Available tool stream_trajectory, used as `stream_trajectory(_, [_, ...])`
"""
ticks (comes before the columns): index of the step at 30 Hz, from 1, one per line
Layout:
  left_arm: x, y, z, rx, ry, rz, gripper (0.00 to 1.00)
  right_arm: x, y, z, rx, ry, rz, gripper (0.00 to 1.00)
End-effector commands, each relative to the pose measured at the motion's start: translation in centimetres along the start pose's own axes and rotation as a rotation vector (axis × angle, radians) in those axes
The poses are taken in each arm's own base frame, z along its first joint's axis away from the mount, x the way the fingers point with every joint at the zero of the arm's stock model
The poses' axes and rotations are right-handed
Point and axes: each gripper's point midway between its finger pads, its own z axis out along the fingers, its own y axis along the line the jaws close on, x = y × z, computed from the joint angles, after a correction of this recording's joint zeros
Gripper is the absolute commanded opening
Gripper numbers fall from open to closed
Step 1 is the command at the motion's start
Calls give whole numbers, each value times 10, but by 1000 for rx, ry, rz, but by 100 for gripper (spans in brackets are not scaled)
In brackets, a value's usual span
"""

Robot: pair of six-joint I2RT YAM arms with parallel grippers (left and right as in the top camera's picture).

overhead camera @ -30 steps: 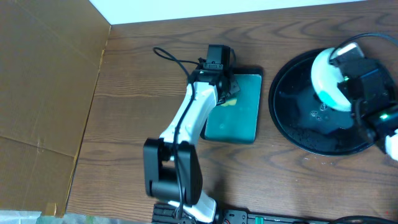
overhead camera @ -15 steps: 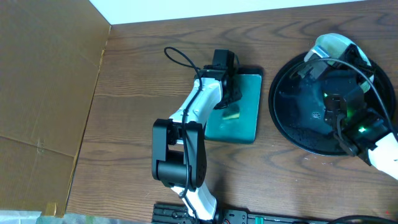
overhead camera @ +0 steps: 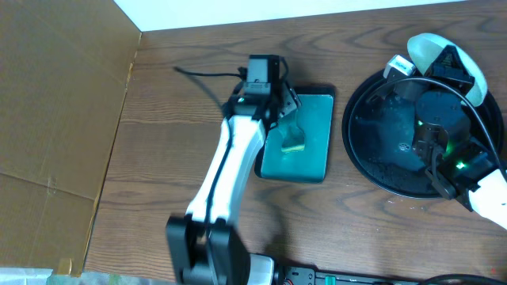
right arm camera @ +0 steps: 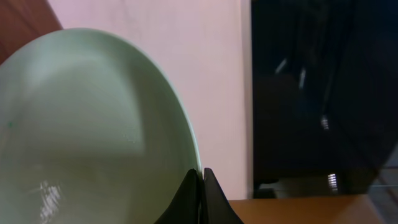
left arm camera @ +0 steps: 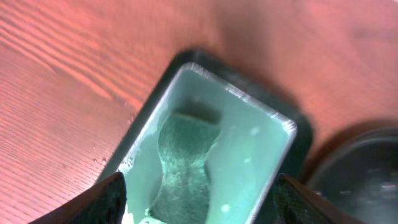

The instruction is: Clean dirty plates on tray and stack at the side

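Observation:
One white plate [overhead camera: 428,49] is held tilted above the far rim of the round black tray [overhead camera: 372,158]. My right gripper [overhead camera: 453,65] is shut on its edge. In the right wrist view the plate [right arm camera: 93,124] fills the left side, and my right gripper [right arm camera: 200,186] pinches its rim with the fingers pressed together. My left gripper [overhead camera: 273,99] hovers over the far end of the small rectangular tray, its jaws open and holding nothing. In the left wrist view my left gripper [left arm camera: 202,205] stands wide above a green sponge [left arm camera: 186,162].
The rectangular black tray with a teal inside [overhead camera: 313,154] holds the sponge [overhead camera: 294,142] and lies left of the round tray. Cardboard [overhead camera: 63,103] covers the table's left side. A white surface [overhead camera: 277,12] runs along the back edge. Droplets wet the round tray's floor.
My left gripper opened, left the sponge lying in the rectangular tray and drew back to the left. The right gripper carried the plate from over the tray's middle to its far rim.

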Motion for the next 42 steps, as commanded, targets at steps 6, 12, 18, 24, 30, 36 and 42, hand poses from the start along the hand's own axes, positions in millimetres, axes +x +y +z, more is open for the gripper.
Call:
stream_trajectory(6, [-20, 5, -33, -3, -96, -10, 79, 4, 40, -10, -167, -10, -5, 1])
stream_trajectory(12, [-16, 7, -29, -15, -74, -6, 79, 26, 73, -1, -319, 70, 463, 1])
stream_trajectory(18, [-15, 7, -28, -16, -72, -6, 79, 66, 42, 29, -203, 161, 779, 1])
stream_trajectory(24, [-15, 7, -28, -16, -73, -6, 79, 123, 48, 55, -359, 218, 1214, 1])
stream_trajectory(30, [-15, 7, -28, -16, -73, -6, 80, 243, 56, 71, -347, 449, 1638, 1])
stream_trajectory(36, [-15, 7, -28, -16, -72, -6, 80, 352, 64, 65, -157, 661, 1853, 1])
stream_trajectory(42, [-15, 7, -28, -16, -72, -6, 80, 406, 103, 64, -69, 836, 1883, 1])
